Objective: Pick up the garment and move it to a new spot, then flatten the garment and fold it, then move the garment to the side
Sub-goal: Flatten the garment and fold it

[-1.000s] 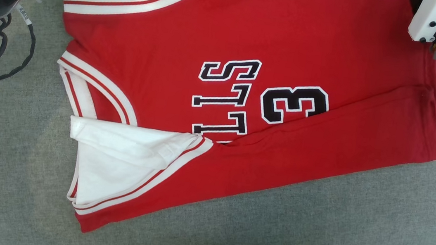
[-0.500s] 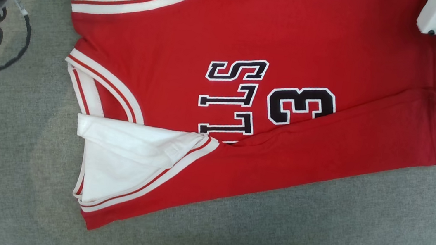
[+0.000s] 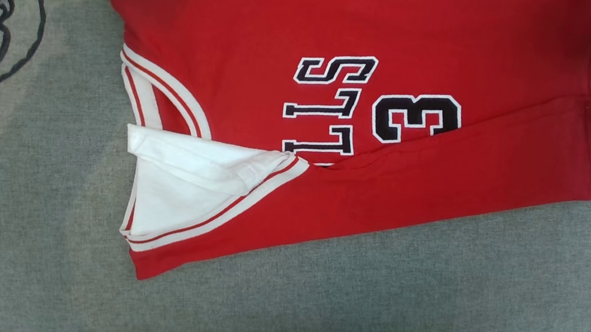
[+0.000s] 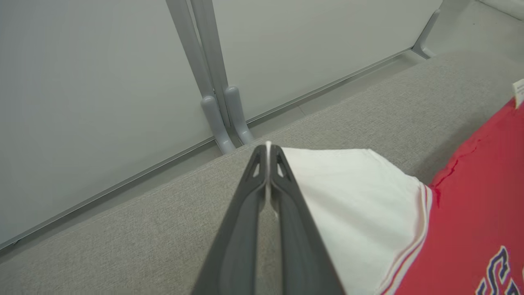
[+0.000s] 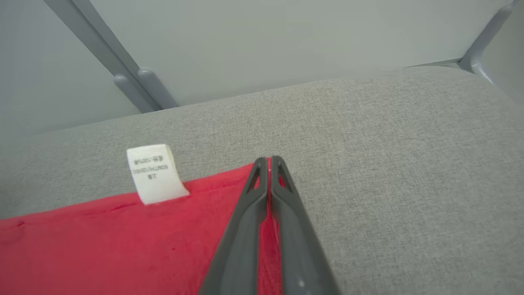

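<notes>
Left wrist view had the left gripper [image 4: 268,149] with its two dark fingers pressed together, a thin sliver of white cloth caught between the tips. That cloth belonged to the far white sleeve [image 4: 352,196] of the garment [image 4: 483,196], which spread away to one side of the fingers over the grey padded surface [image 4: 123,246]. On the right wrist view the right gripper [image 5: 269,162] was likewise closed, with red fabric showing in the slit between its fingers. It was clamped at the far hem corner, near the white care label [image 5: 153,172]. Judging by that, both arms held the far long edge at its two ends so the edge could be carried as one straight line, which would suit a fold toward the near side. From the head view the garment lay flat across the middle of the surface. Its near edge was turned over onto the body, the near sleeve [image 3: 185,192] was doubled on top, and the lettering was partly covered. Folding looked about halfway done
</notes>
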